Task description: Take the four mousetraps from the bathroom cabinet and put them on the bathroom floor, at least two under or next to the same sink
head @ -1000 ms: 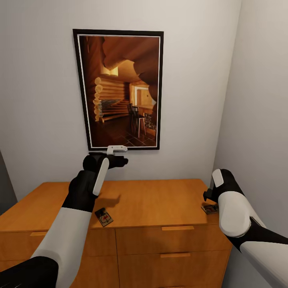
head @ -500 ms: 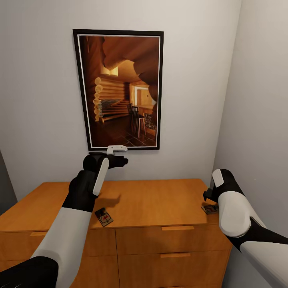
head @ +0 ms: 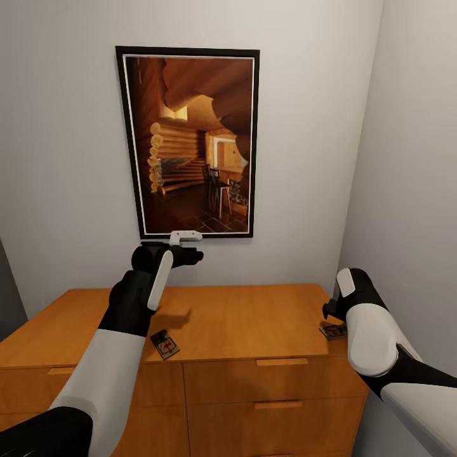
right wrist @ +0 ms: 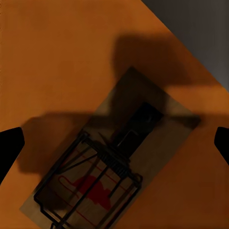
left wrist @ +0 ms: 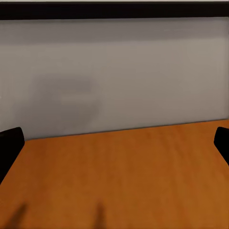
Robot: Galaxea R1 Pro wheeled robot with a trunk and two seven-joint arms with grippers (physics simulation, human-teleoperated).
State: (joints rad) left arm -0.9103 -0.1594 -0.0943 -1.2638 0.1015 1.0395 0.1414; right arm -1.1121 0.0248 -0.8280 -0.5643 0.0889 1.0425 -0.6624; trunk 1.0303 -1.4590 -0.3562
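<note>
The orange-brown cabinet [head: 254, 317] stands against the wall in front of me. One mousetrap [head: 165, 344] lies near the front edge of its top, just right of my left forearm. A second mousetrap [head: 332, 331] lies at the top's right end, partly hidden by my right arm. My right gripper [head: 329, 311] hovers just above it, open; in the right wrist view this mousetrap [right wrist: 109, 171] lies flat on the wood between the spread fingertips [right wrist: 9, 143]. My left gripper [head: 190, 254] is raised above the cabinet's back, open and empty, facing the wall and the cabinet top [left wrist: 124, 181].
A large framed picture [head: 190, 139] hangs on the wall behind the cabinet. A side wall [head: 412, 190] closes in close to my right arm. The drawer fronts [head: 279, 381] below the top are closed.
</note>
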